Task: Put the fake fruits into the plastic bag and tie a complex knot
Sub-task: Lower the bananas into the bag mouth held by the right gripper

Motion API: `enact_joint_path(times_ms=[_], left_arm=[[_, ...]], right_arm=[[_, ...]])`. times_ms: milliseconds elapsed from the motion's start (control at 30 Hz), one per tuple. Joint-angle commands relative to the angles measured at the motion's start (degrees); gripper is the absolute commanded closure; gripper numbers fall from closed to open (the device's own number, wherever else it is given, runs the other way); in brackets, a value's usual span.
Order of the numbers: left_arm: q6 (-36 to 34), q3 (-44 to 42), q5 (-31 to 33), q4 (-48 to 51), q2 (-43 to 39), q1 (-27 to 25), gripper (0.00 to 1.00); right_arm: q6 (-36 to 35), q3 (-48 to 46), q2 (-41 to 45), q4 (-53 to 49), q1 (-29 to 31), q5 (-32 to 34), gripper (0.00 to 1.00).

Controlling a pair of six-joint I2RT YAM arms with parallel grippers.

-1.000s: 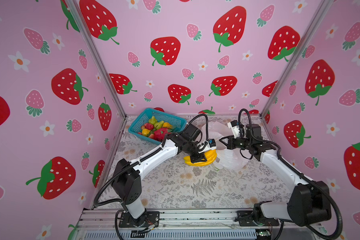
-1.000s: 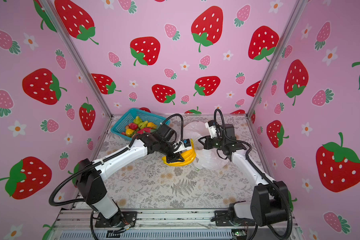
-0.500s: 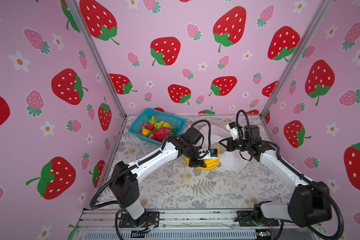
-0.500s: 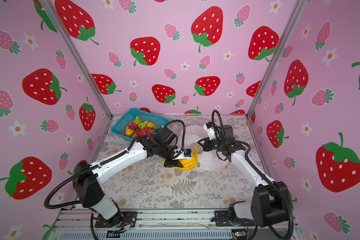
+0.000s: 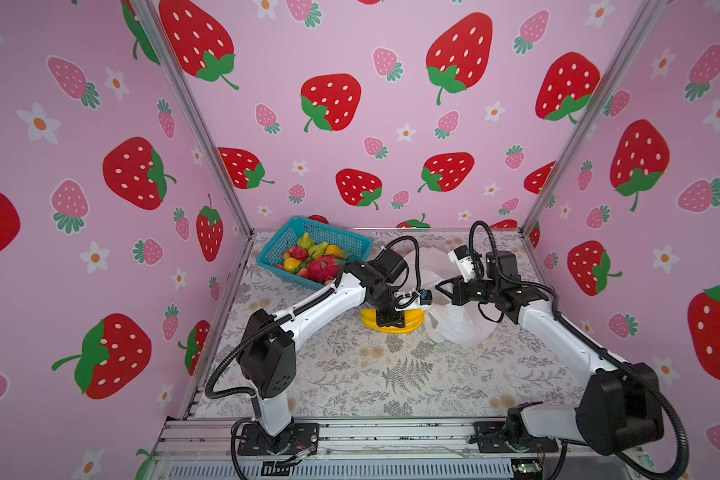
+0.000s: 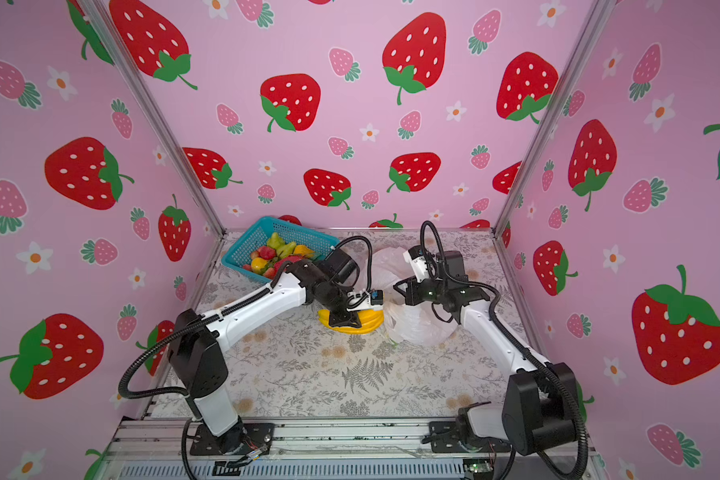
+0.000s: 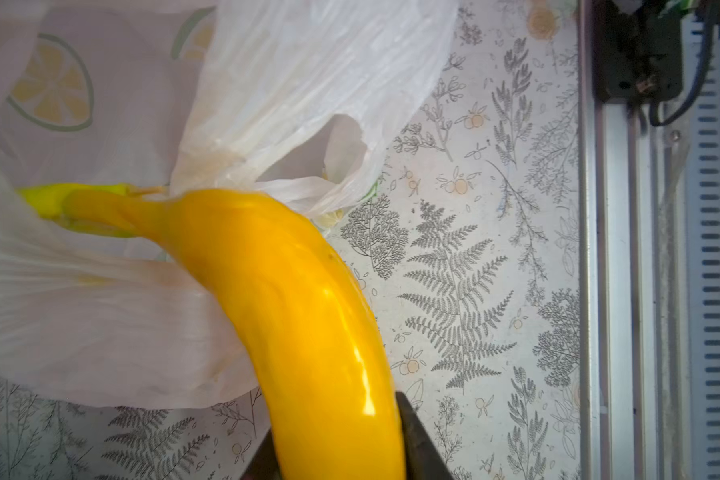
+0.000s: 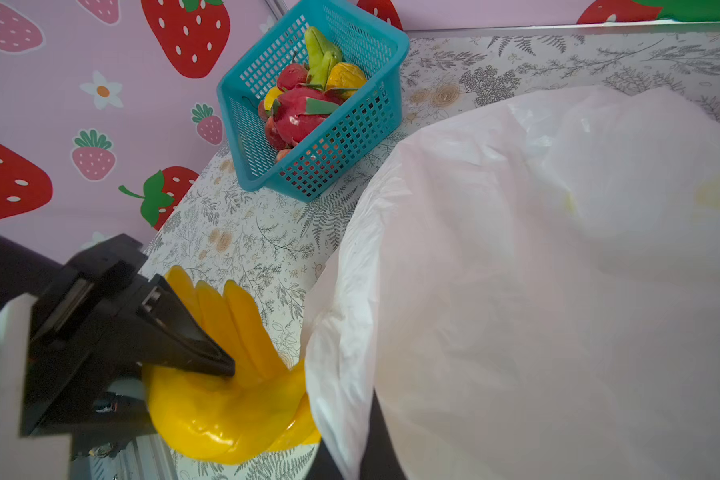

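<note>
The left gripper [image 5: 389, 322], pinching the banana bunch [image 5: 412, 324], has seemingly reached the plastic bag [image 5: 458, 324].

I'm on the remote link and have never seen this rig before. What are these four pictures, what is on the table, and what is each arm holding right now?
You are looking at two white-and-black robot arms on a fern-patterned table inside a pink strawberry-papered booth. Two pictures are top views from one camera head above the front edge; the other two come from a camera on each arm's wrist.

At the back left sits a teal basket with the remaining fake fruits in it. The left gripper is closed on the yellow banana bunch, whose stem end is at the mouth of the plastic bag, as the left wrist view shows. The right gripper is shut and appears to pinch the bag's edge, holding it up; its fingertips show at the bottom of its own wrist view. The bag is not tied yet.
</note>
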State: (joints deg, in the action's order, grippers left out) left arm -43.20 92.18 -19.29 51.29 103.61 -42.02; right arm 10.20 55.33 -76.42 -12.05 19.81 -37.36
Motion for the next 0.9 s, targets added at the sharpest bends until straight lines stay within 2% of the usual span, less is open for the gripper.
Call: enact_joint_path(times_ms=[0,133,267,467,667,733,867], left_arm=[[4.82,3.89,5.59,0.06,0.8,1.12,0.8],[8.77,3.98,11.0,-2.81,1.54,1.15,0.8],[9.25,3.23,17.26,-3.36,2.79,0.79,0.81],[1.06,-0.42,9.75,-4.03,1.93,-1.18,0.79],[-2.56,1.36,4.45,-3.28,3.66,-1.31,0.78],[-0.57,3.25,4.44,-3.72,5.04,-1.02,0.78],[10.19,10.15,2.81,-4.36,8.63,0.86,0.78]], right_arm=[[-1.97,0.4,1.36,-1.18,0.66,-1.31,1.0],[0.19,-0.35,1.36,0.56,0.92,-3.08,1.0],[5.2,-1.33,1.67,4.21,1.01,-4.86,1.0],[13.27,-3.78,1.82,13.42,1.02,-10.5,1.0],[12.7,-3.83,1.48,13.47,1.02,-12.49,1.0],[11.98,-3.83,1.29,12.48,1.01,-12.75,1.0],[12.43,-4.72,0.95,13.25,0.97,-14.64,1.0]])
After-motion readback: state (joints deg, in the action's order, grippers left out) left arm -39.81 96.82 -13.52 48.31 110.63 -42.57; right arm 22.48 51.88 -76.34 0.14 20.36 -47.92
